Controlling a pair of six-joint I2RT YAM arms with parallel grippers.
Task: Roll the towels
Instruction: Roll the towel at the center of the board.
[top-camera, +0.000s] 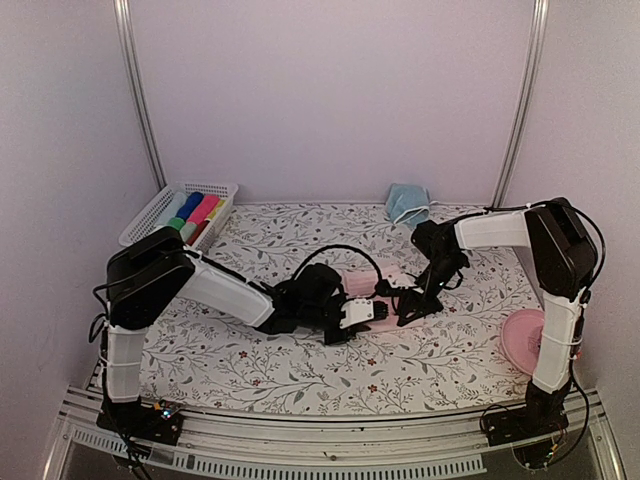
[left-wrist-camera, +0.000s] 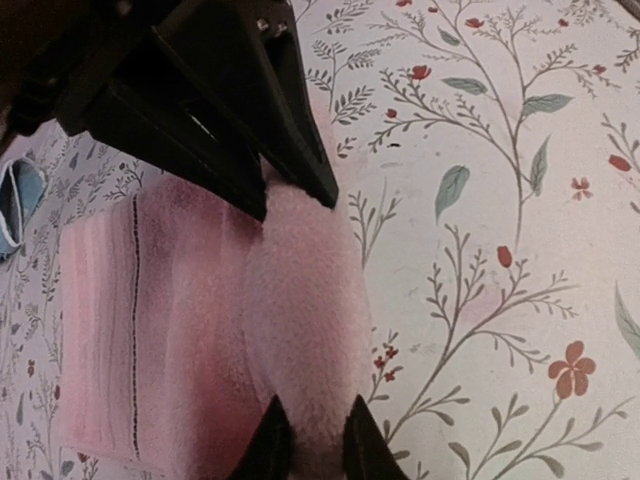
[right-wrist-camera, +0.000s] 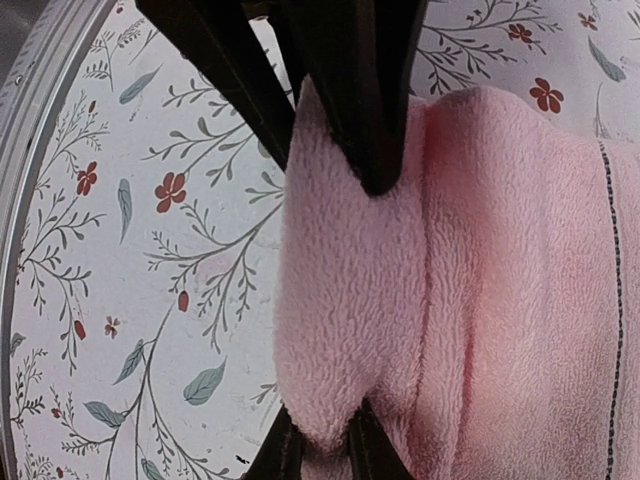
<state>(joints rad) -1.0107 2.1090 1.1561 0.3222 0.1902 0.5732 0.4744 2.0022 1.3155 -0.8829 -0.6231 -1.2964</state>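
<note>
Rolling step on the pink towel (left-wrist-camera: 150, 330): my left tool (left-wrist-camera: 305, 320) and right tool (right-wrist-camera: 345, 300) both pinch its rolled edge; next, both should turn together, keeping it tight.

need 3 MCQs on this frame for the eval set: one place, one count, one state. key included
1. Where does the light blue towel lie?
A. at the near edge, by the arm bases
B. at the table's far edge
C. in the middle

2. How many towels are on the table?
A. one
B. two
C. four

3. How does the right gripper stand?
A. open, raised clear of the cloth
B. out of view
C. shut on the pink towel's rolled edge

Key:
1. B, it sits crumpled by the back wall.
2. B, only the light blue towel and the pink towel show.
3. C, the right wrist view shows fingers pinching the roll. The left gripper pinches the same roll.
</note>
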